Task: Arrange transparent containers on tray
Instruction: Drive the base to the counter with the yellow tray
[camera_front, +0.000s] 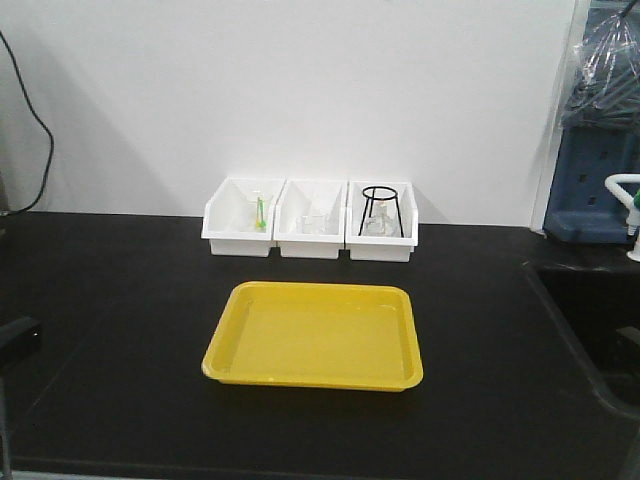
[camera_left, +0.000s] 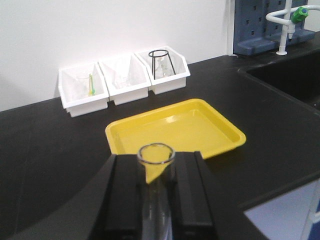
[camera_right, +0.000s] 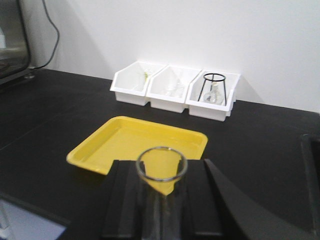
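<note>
The yellow tray (camera_front: 310, 378) lies empty in the middle of the black bench. In the left wrist view my left gripper (camera_left: 156, 159) is shut on a clear test tube (camera_left: 157, 200); the tube's open rim stands just short of the tray's (camera_left: 175, 125) near edge. My right gripper (camera_right: 161, 167) is likewise shut on a second clear test tube (camera_right: 161, 210), near the tray's (camera_right: 135, 137) near edge. Other transparent containers sit at the back: a tube with a green part (camera_front: 260, 212), a small beaker (camera_front: 313, 222) and a flask (camera_front: 376, 222). Both grippers show only in part, at the edges of the front view.
Three white bins (camera_front: 312, 245) stand in a row against the back wall. The right one holds a black wire ring stand (camera_front: 384, 205) over the flask. A sunken sink (camera_front: 590, 320) opens at the right, with a white faucet (camera_left: 287, 20) and blue rack (camera_front: 590, 180) behind.
</note>
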